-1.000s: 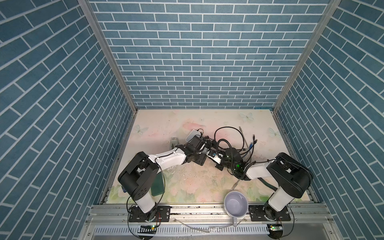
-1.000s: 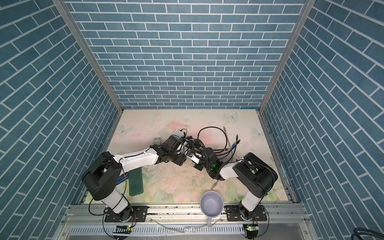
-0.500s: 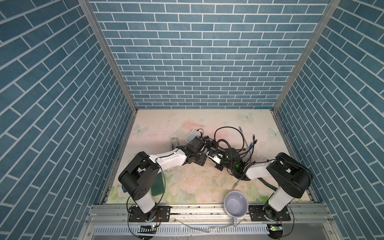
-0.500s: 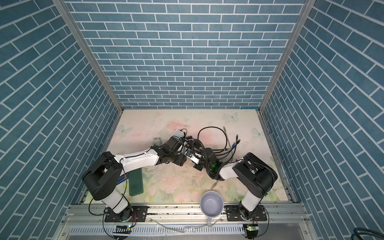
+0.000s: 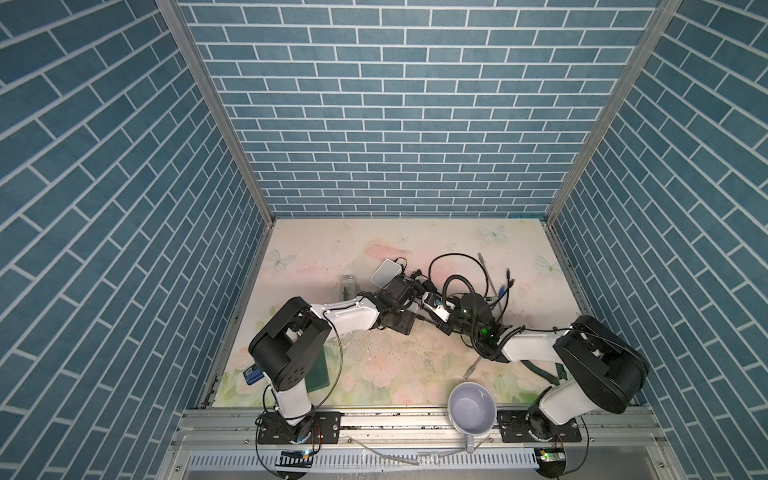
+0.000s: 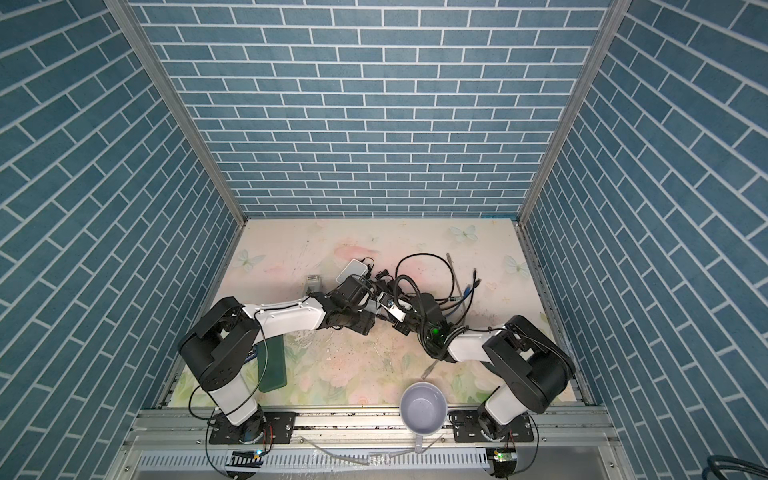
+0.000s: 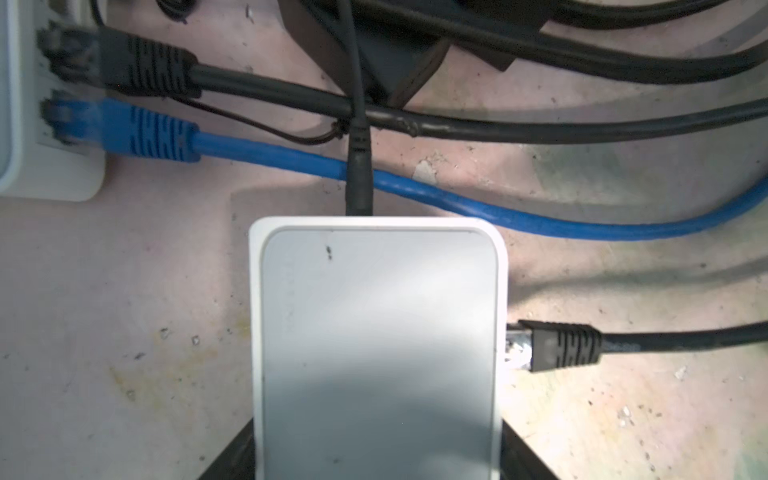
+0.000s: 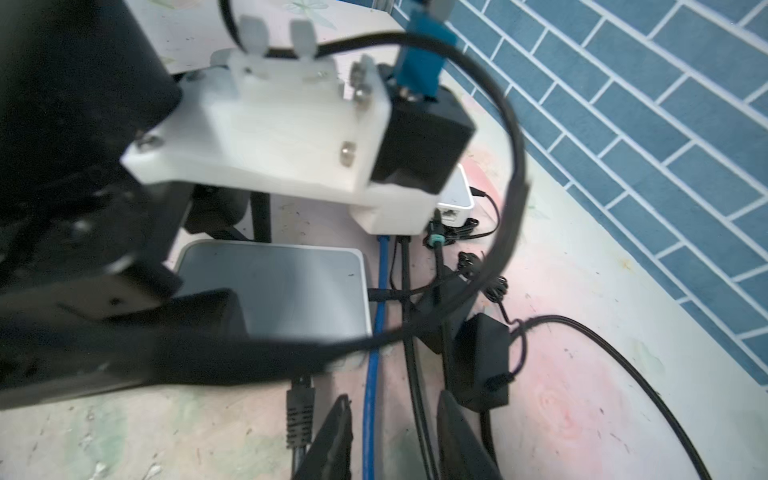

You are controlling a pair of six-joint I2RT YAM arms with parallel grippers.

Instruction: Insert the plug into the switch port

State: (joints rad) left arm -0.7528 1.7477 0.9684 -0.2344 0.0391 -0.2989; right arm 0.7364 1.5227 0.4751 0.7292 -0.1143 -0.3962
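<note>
**Left claw.** My left claw [image 7: 376,434] is closed on the switch [image 7: 374,332]. Its two black fingers press the long side walls at one end of the casing, which lies flat between them. The switch is a rectangular box with rounded corners. It has a white plastic rim around a smooth, pale grey top panel that carries one small dark speck.

**Right claw.** My right claw [image 8: 395,399] has its jaws parted and grips nothing. Its tapered black fingers sit low over the table, just beside the switch. A blue cable [image 8: 370,374] and a thinner black one run through the gap, and neither looks pinched.

**Plug.** The plug [image 7: 557,347] sits at the switch's long side wall, the one facing my right claw. It has a black ribbed rubber boot, and its clear plastic tip touches the wall at the port. I cannot tell how deep the tip sits. The plug lies outside my right claw's gap, just beside one finger.

**Around the switch.**
- A slim black barrel connector [image 7: 358,183] enters the short end wall farthest from my left claw.
- Beyond that end the round, matt blue cable crosses alongside thick, glossy black cables.
- A second white box [image 7: 50,178] stands near that end, with a blue-booted and a black-booted plug side by side in it.
- A black block-shaped adapter [image 8: 482,361] lies among the cables near the switch.

**Surface.** The table [image 7: 124,332] is a pale pink floral print, scuffed and gritty. In both top views a lavender mug [image 5: 471,409] [image 6: 424,405] stands well apart from the switch.
</note>
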